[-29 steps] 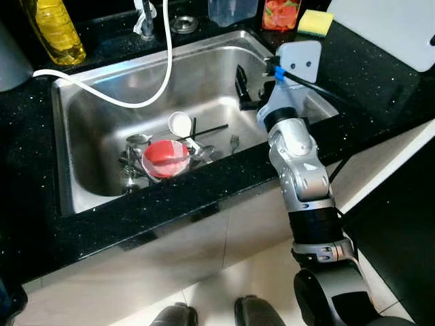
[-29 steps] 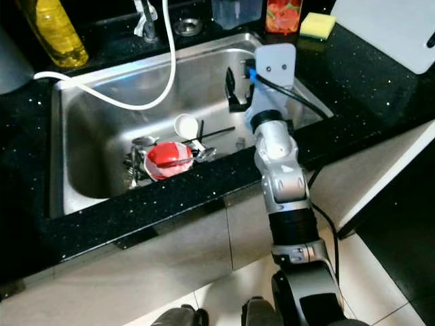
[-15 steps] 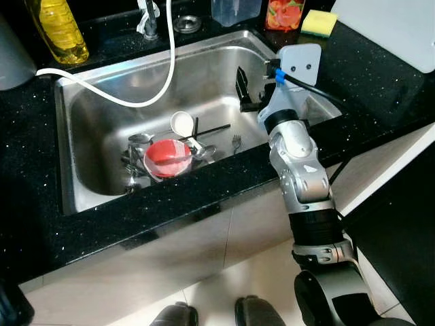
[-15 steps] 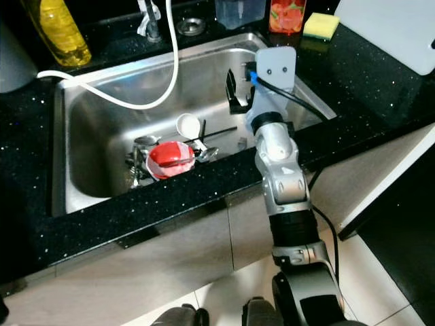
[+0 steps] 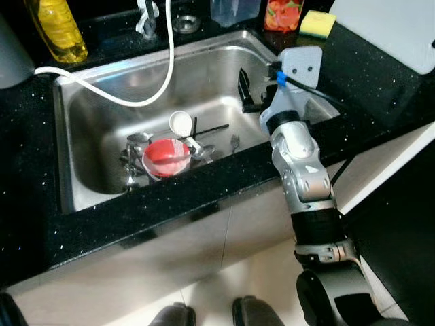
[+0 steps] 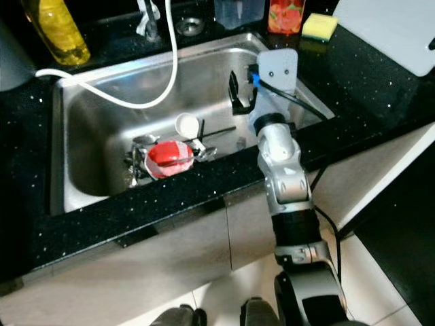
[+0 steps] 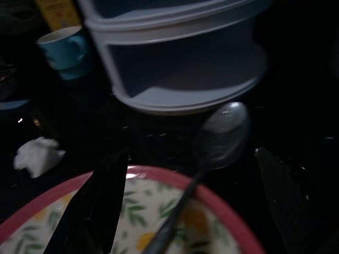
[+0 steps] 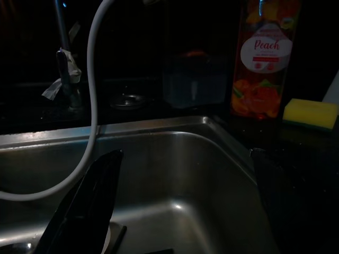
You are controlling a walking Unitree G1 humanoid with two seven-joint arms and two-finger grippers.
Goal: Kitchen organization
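Note:
A steel sink (image 5: 95, 115) holds a red bowl (image 5: 165, 155), a small white cup (image 5: 180, 122), a fork (image 5: 234, 142) and some dark utensils. My right gripper (image 5: 245, 92) hangs inside the sink by its right wall, apart from the dishes. In the right wrist view the right gripper (image 8: 185, 154) is open with nothing between its fingers. In the left wrist view my left gripper (image 7: 186, 156) is open above a red-rimmed, leaf-patterned plate (image 7: 159, 211), and a spoon (image 7: 220, 132) lies across that plate's rim.
A white hose (image 5: 163, 61) loops over the sink. Behind it stand a yellow bottle (image 5: 58, 27), a clear container (image 5: 234, 10), a peach bottle (image 5: 282, 13) and a sponge (image 5: 315, 22). A white board (image 5: 394, 27) lies at the back right. A white tiered rack (image 7: 180, 58) and a blue mug (image 7: 66, 50) stand past the plate.
The head view has shifted slightly. The right gripper stays at the same spot in the sink, and the dishes have not moved.

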